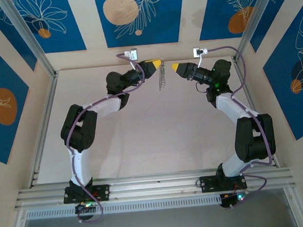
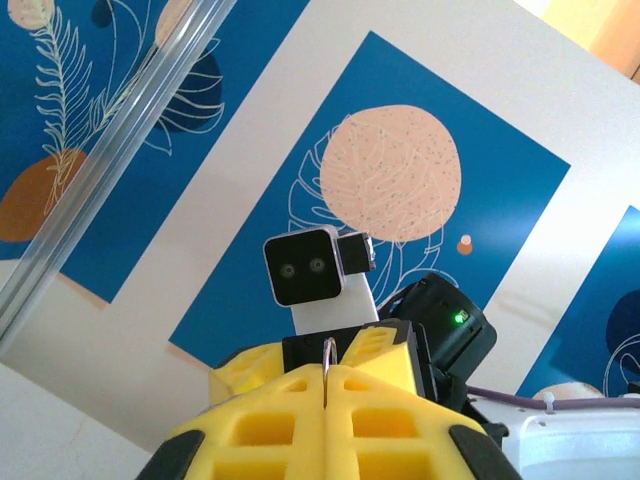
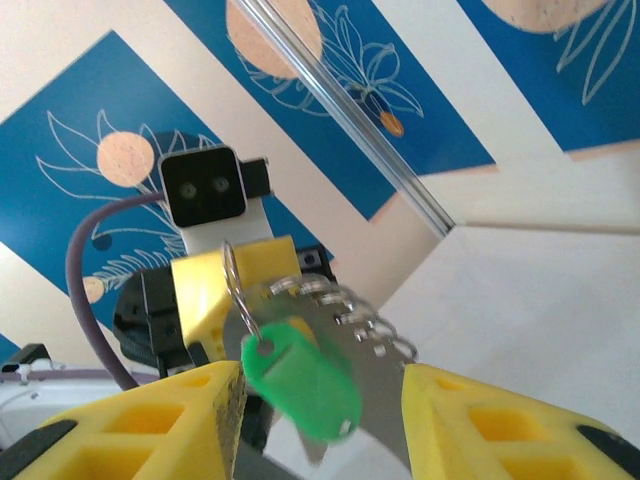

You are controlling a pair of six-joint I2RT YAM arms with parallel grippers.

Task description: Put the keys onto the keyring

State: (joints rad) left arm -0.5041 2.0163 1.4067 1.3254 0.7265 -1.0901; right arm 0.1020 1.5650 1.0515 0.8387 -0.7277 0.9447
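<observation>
Left fingers (image 2: 328, 395), seen from their wrist, clamp shut on the thin, stiff keyring (image 2: 328, 352); from above it dangles off their tips, near the right fingers (image 1: 175, 67), which up close stand half apart, gripping nothing, either side of the light, probably slippery key (image 3: 300, 385), best pinched by its head.

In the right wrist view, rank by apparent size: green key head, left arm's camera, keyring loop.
1. green key head, nearest the lens
2. left arm's camera, close second
3. keyring loop, partly hidden
</observation>
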